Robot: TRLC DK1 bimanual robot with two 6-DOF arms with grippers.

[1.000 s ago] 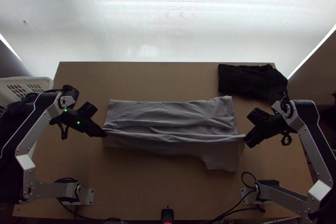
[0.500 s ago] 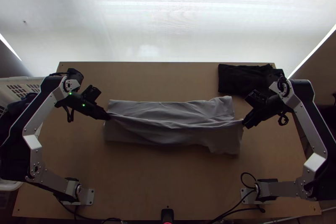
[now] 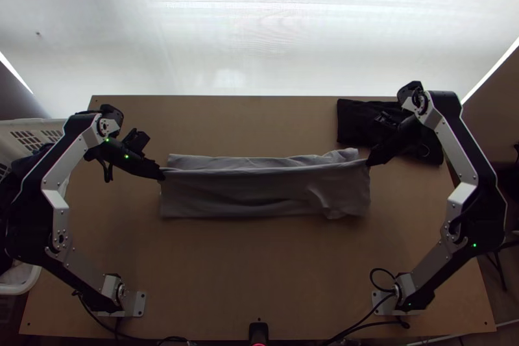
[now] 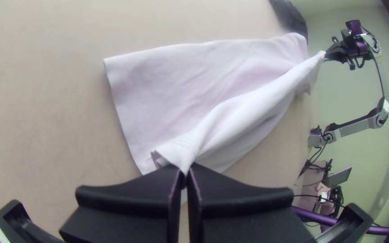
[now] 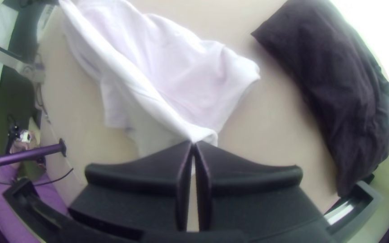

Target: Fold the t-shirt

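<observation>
While both ends of its raised edge sit pinched in my grippers, the grey t-shirt (image 3: 259, 197) stretches across the middle of the wooden table (image 3: 259, 281), gathered into a long strip. My left gripper (image 4: 185, 172) is closed on one end of that edge and my right gripper (image 5: 193, 143) on the other, only thin cloth between the fingertips. The fabric looks light and soft, likely to sag and wrinkle but hardly to break. Its edge, near each end, seems the best place to hold, pulled taut so the layers beneath lie straight. The table looks smooth and flat, and the strip could slide if dragged. Near the far right corner lies a black garment (image 3: 357, 119); a white basket (image 3: 40, 124) holding dark clothes (image 3: 18, 174) stands by the table's left side, and a pale, bright screen (image 3: 259, 41) rises beyond the far edge.
</observation>
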